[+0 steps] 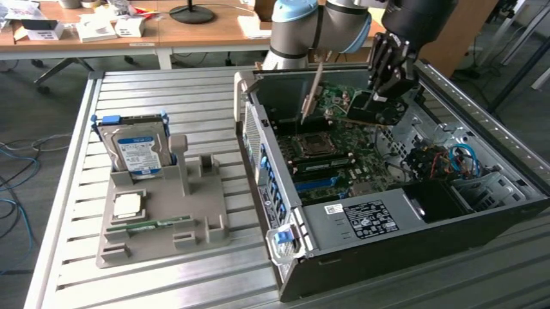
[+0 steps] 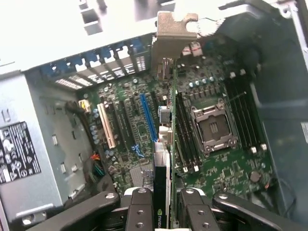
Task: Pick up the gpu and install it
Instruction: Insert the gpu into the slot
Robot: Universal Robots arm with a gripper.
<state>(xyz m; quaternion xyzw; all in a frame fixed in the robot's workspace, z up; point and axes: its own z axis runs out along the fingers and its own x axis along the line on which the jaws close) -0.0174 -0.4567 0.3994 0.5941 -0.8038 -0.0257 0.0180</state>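
Observation:
The gpu (image 1: 357, 108) is a green card with a black fan and a silver end bracket (image 1: 310, 90). It hangs edge-down inside the open computer case (image 1: 361, 222), a little above the motherboard (image 1: 322, 154). My gripper (image 1: 384, 95) is shut on its upper edge. In the wrist view the gpu (image 2: 162, 166) shows edge-on between my black fingers (image 2: 139, 207), and its bracket (image 2: 175, 29) reaches toward the case's rear slot openings. A blue expansion slot (image 2: 148, 118) lies on the motherboard (image 2: 226, 168) just beside the card's line.
A grey holder (image 1: 163, 212) on the slatted table at the exterior view's left carries a silver hard drive (image 1: 133, 145), a processor chip (image 1: 129, 205) and a memory stick (image 1: 159, 224). Cables (image 1: 451, 161) and a grey power supply (image 1: 365, 219) crowd the case. A desk (image 1: 172, 29) stands behind.

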